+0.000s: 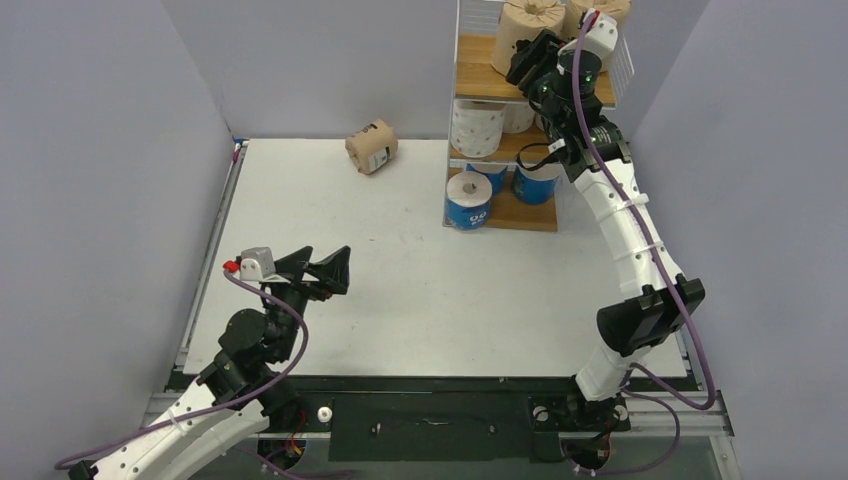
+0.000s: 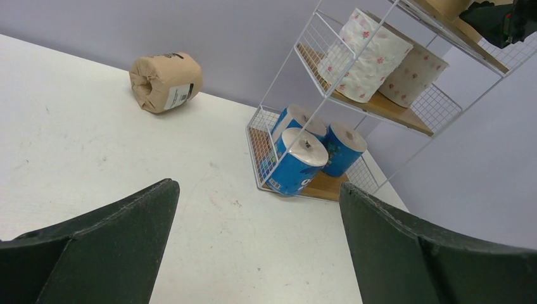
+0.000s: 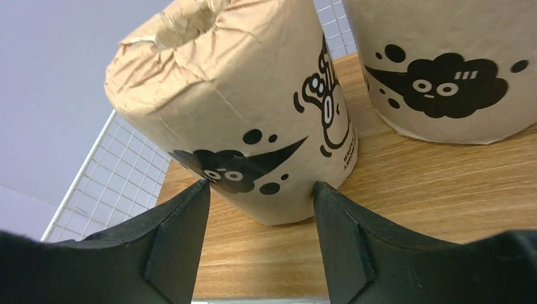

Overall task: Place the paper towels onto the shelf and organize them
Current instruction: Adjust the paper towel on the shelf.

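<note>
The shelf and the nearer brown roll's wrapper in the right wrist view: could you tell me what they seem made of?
The shelf boards: light wood or wood-look laminate, matte, with visible grain lines. The shelf frame: thin wire mesh, likely metal, coated white. The brown roll wrapper: kraft-like paper, matte, creased and crumpled at the gathered top.

From above, the frame's top edge cuts off the shelf [image 1: 478,68] and the brown rolls [image 1: 530,22] on it. Your right arm [image 1: 620,210] covers the middle tier's right end, beside the white rolls [image 1: 477,128]. In the right wrist view the far brown roll [image 3: 443,63] runs off the frame. You can't tell whether the fingertips [image 3: 190,209] touch the near roll [image 3: 240,107]. The label [image 2: 178,95] on the loose roll [image 2: 158,76] is too small to read.
</note>
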